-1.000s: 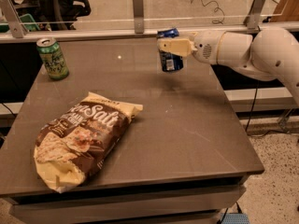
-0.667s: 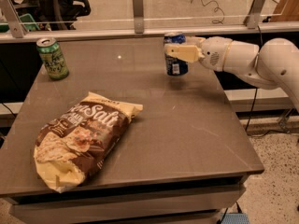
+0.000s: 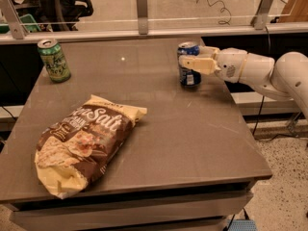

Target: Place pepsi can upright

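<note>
The gripper [image 3: 191, 57] reaches in from the right at the far right part of the table [image 3: 192, 138]; its jaws are narrowed to the width of the pepsi can [image 3: 188, 76] and clasp it around the upper half; the near cream-coloured finger [image 3: 196, 64] lies across the front of the can, the other finger shows just behind the can's right shoulder; the white arm [image 3: 269, 71] runs off to the right edge of the view.

The pepsi can stands upright, long axis vertical, silver top rim facing up, blue side with white markings towards the camera; its base appears to meet the grey table top, though the line of contact is dark and hard to judge; it sits near the table's back edge, right of centre.

Against the earlier frames: a second ago the can hung tilted in the gripper above the surface and further left; shortly after, it was nearly straight and lower; now it is lower again, a little more to the right, and vertical; the wrist has come down with it.

The green can [image 3: 54, 60] stands upright at the far left corner, well apart from the pepsi can; the brown and cream chip bag [image 3: 82, 141] lies flat on the near left part of the table; neither has shifted.
</note>
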Robot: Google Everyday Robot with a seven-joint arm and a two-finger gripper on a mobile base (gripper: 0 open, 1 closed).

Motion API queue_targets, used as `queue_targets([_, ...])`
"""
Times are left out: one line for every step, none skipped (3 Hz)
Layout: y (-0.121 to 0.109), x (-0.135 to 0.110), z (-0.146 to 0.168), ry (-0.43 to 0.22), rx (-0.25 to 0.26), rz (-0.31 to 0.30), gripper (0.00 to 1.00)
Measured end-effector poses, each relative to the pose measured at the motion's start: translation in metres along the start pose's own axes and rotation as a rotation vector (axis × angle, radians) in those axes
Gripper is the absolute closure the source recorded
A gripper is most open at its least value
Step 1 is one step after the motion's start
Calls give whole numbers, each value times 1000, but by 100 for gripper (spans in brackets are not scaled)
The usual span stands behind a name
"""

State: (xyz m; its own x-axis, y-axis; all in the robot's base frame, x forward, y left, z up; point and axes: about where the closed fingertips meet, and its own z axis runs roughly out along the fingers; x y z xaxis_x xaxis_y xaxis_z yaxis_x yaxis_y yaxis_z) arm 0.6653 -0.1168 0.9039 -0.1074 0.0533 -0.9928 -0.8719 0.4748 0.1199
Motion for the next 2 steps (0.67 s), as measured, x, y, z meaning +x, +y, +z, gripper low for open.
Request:
queue_targets([-6,11,-13,-60,4,26,100])
queue_targets([-8,11,-17,-84,4,30,100])
